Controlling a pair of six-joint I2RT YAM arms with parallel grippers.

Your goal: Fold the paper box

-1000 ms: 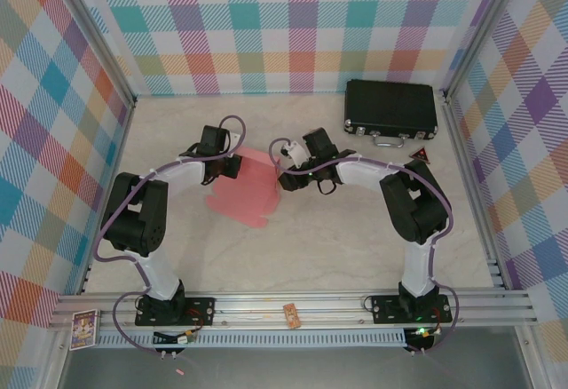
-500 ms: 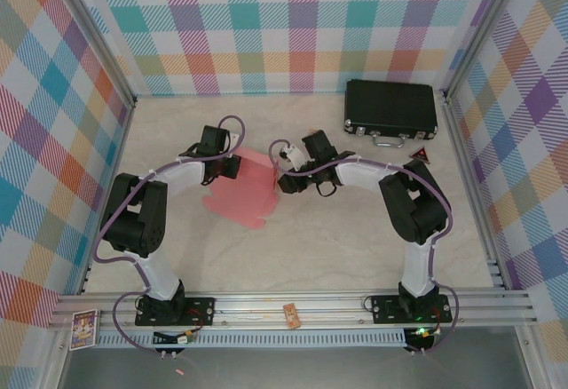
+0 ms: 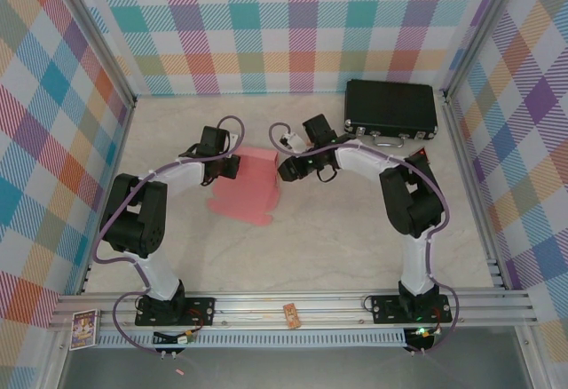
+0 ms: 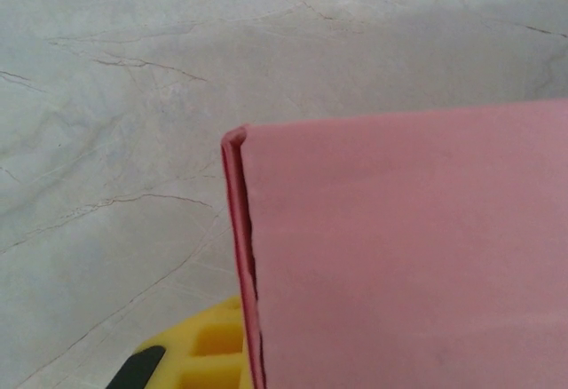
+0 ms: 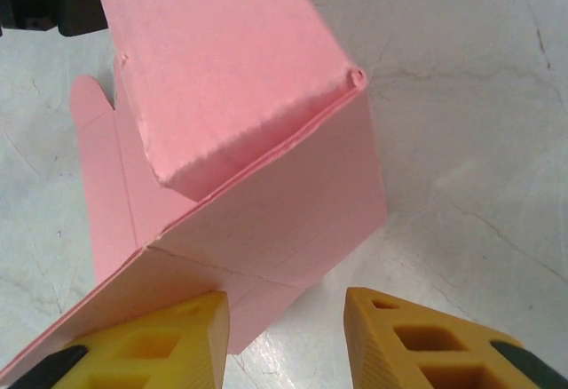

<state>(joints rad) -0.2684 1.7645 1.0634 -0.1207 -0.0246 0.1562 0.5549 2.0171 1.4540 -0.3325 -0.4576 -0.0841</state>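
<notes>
on the desk (image 3: 311, 238), left fingers (image 4: 206, 359) clench the paper box (image 3: 245, 190) at its left edge; right fingers (image 5: 417, 346) stand parted beside it.

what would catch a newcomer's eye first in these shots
The half-folded pink paper box at mid-table, one panel raised, with the left gripper clamped on its left edge and the right gripper open at its right side. Next, the bright plaid walls all round and the black case at the far right.
</notes>
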